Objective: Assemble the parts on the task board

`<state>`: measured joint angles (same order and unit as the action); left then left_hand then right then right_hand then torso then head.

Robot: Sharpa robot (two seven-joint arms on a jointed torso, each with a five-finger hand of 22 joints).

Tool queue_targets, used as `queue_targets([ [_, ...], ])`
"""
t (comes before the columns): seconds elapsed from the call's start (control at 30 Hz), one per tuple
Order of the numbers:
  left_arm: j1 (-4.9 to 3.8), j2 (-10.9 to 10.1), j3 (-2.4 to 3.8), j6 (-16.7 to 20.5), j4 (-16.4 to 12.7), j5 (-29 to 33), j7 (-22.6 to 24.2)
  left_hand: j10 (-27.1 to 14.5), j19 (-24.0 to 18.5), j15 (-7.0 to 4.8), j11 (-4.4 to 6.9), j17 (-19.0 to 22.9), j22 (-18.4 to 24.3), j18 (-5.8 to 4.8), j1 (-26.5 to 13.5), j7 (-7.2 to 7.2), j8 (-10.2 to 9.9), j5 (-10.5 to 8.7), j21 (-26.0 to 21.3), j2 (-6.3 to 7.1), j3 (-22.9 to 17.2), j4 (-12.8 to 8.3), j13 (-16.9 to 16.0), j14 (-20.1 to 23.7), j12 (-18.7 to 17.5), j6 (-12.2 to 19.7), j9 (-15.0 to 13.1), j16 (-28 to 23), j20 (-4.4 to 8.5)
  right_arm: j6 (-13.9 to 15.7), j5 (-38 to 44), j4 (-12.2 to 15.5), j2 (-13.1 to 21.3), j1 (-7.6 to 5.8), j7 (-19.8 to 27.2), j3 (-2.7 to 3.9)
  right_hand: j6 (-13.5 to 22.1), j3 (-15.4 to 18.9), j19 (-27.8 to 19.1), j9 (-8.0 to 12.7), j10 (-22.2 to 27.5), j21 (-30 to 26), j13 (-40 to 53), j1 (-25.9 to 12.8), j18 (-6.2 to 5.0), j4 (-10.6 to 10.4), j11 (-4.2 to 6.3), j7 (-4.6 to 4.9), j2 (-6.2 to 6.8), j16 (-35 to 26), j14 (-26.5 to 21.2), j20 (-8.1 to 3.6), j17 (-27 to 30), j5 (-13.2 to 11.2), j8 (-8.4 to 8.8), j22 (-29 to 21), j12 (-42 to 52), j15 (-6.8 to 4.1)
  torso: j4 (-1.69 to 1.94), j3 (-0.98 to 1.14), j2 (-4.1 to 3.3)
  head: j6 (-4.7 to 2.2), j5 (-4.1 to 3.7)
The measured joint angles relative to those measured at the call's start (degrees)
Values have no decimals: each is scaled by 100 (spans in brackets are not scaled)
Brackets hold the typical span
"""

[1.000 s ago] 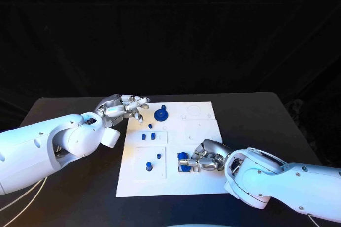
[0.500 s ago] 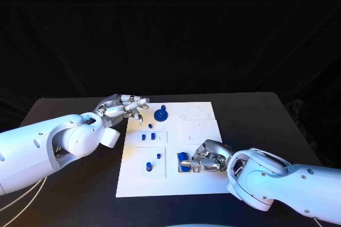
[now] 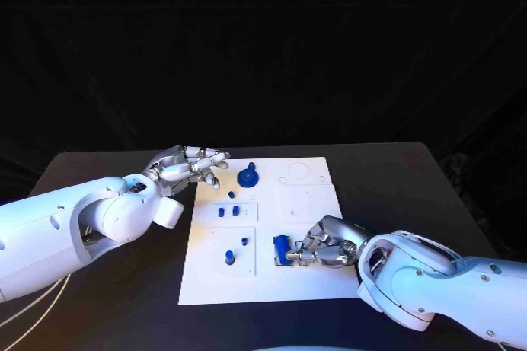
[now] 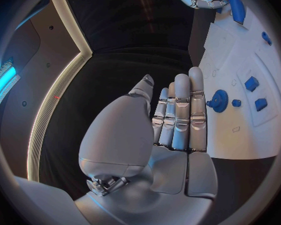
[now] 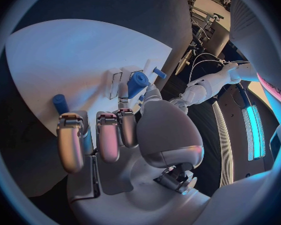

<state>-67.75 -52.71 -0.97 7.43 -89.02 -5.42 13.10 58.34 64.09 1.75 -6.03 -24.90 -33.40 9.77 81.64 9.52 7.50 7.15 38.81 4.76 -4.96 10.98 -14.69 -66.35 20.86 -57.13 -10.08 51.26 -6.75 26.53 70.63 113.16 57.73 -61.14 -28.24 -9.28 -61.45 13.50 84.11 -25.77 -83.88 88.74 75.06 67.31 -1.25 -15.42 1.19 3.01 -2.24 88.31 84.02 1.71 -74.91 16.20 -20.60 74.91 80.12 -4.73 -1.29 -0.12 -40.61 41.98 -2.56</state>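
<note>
The white task board (image 3: 308, 279) lies mid-table. My right hand (image 3: 327, 248) is low over its near right part and has a blue cylindrical part (image 3: 282, 249) at its fingertips, over a recessed panel. That same blue part (image 5: 138, 83) lies just beyond the fingertips in the right wrist view. My left hand (image 3: 193, 167) hovers at the board's far left corner, fingers (image 4: 182, 112) straight, holding nothing. A blue gear (image 3: 249, 176) stands just beside it. Two blue pieces (image 3: 228, 211) sit in a left panel and a blue peg (image 3: 230, 256) in the one nearer me.
A small blue piece (image 3: 231, 194) lies between the gear and the panels. The board's far right part (image 3: 302, 185) carries outlines and small holes. The black table (image 3: 395, 183) runs around the board on all sides.
My right hand has shifted slightly toward the near right, and the blue part at its fingertips is now less hidden. The left hand has not moved.
</note>
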Motion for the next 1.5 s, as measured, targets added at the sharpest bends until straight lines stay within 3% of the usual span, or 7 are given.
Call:
queue_targets([
  [0.1,0,2,0,-12,6,0,-6,0,0,0,0,6,0,1,0,21,0,0,0,0,0,0,0,0,0,21,6,0,0,-26,-16,5,40,0,20,0,30,-14,0,-11,0,0,10,180,0,111,-1,3,15,0,0,0,0,123,0,0,12,0,3,0,-2,1,5],
  [0.27,1,5,0,-32,9,0,-11,0,0,-20,0,5,8,0,17,21,0,0,0,17,0,0,0,21,0,21,6,0,0,-92,-23,-5,33,0,41,0,37,-86,0,-20,0,0,21,377,0,225,-4,-4,-15,0,0,0,0,131,0,0,6,1,5,0,-3,5,24],
  [0.93,1,5,-1,-67,9,-6,-21,0,0,-20,0,5,7,1,23,21,0,0,0,23,0,0,2,21,0,21,5,0,0,-176,5,-173,-270,3,32,1,20,-69,0,-57,4,0,21,444,0,207,-15,-20,-82,0,0,1,-4,131,0,-1,7,3,1,0,-4,30,49],
  [1.5,1,3,-1,-99,15,-9,-53,-31,0,-20,10,12,12,0,53,21,0,0,0,-8,15,-16,-3,21,0,21,10,0,0,-195,49,-131,-287,3,72,1,-17,-36,-21,-106,3,0,22,513,0,241,-14,-57,-104,0,0,-20,-3,54,-66,3,64,4,-1,3,-1,8,39],
])
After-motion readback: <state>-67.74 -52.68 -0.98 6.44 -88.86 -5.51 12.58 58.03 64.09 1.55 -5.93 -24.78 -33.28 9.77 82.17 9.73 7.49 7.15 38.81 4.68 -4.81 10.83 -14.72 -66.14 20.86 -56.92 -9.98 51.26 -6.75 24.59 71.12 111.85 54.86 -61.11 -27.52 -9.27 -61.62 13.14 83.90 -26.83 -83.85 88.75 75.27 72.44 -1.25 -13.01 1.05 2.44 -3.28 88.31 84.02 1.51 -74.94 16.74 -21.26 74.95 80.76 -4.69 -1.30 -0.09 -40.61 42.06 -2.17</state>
